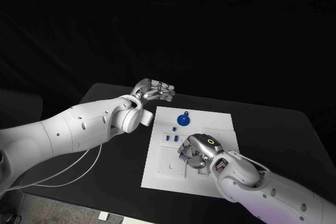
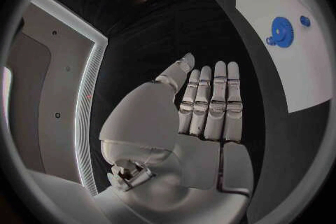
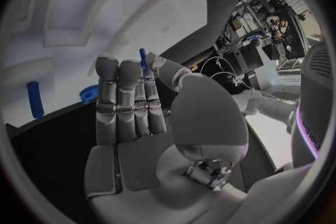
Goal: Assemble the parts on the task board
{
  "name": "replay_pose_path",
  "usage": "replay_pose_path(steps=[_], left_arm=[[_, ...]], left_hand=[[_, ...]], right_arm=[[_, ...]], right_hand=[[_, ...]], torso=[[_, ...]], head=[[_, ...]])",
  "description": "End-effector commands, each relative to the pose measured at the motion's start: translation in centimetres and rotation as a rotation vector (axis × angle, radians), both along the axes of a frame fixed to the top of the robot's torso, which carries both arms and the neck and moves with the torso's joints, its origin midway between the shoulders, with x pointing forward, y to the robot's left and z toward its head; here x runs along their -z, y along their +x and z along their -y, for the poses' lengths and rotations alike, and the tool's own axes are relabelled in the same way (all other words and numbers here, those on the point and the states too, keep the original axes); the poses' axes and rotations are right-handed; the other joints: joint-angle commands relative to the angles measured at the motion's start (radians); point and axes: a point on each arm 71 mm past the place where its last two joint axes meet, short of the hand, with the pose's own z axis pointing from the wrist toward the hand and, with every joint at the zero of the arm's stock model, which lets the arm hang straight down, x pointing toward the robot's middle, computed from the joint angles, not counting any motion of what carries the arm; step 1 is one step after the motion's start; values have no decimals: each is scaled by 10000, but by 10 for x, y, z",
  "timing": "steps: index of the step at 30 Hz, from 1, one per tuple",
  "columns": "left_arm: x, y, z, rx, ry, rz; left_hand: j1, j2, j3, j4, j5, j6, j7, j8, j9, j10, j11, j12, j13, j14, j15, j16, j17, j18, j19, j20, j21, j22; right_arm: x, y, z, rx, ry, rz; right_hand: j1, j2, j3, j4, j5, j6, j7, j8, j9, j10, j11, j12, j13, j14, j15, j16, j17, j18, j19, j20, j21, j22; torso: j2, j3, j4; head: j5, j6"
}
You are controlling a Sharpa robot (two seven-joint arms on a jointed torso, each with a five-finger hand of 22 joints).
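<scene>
My right robot hand (image 1: 198, 149) pinches a small blue peg (image 3: 143, 58) over the board (image 1: 217, 121); I should lower it straight into its hole. My left robot hand (image 1: 155, 91) hangs empty, fingers straight, beside the board.

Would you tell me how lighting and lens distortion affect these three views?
Head view: surroundings black, the task board bright and the blue gear crisp. Left wrist view: fisheye bends the board's edges beyond the left hand. Right wrist view: the right hand looms large, and blue parts beyond look soft.
</scene>
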Motion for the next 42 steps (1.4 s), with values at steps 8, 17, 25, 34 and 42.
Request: replay_pose_path(steps=[8,17,25,34,42], left_arm=[[-2,0,3,188,-157,59],[-1,-1,3,209,-157,36],[-1,-1,3,260,-163,7],[-1,-1,5,324,-171,-32],[-1,-1,5,348,-169,-62]], left_hand=[[38,54,-23,-57,68,-51,16,-19,0,-72,12,-27,-11,24,0,-43,-13,34,-51,-50,46,9],[38,59,-50,-40,68,-65,20,-19,0,-89,18,-26,-11,10,6,-43,-13,37,-70,-40,34,73],[38,59,-50,-40,68,-65,20,-19,0,-89,18,-26,-11,10,6,-43,-13,37,-70,-40,34,73],[36,63,-63,-29,65,-85,27,-21,-1,-106,24,-27,-11,-1,11,-42,-13,39,-75,-34,25,95],[36,63,-63,-29,65,-85,27,-21,-1,-106,24,-27,-11,-1,11,-42,-13,39,-75,-34,25,95]], right_arm=[[9,-2,-2,55,-344,260],[12,-2,-2,103,-410,269],[14,-1,-4,118,-488,300],[14,-1,-7,169,-451,441],[15,-2,-8,103,-591,332]], right_hand=[[79,1,62,-24,-18,87,-13,38,11,82,5,33,10,70,-10,-64,9,229,424,-36,62,241],[74,-1,82,-31,-31,93,-13,35,2,87,5,32,9,79,-12,-72,21,232,421,-40,75,230],[71,-7,97,-39,-49,96,-14,34,-2,91,4,33,9,87,-13,-77,29,232,421,-41,111,226],[72,-9,123,-46,-74,105,-16,35,-5,98,3,33,9,97,-16,-84,42,236,423,-43,147,219],[66,-14,134,-47,-82,108,-17,34,-6,98,3,31,9,98,-16,-91,47,235,420,-42,157,214]], torso=[[5,2,-10],[-4,-11,-11],[2,-2,-17],[-2,-6,-11],[-2,-10,-26]], head=[[139,-110],[176,-138],[225,-154],[240,-156],[280,-154]])
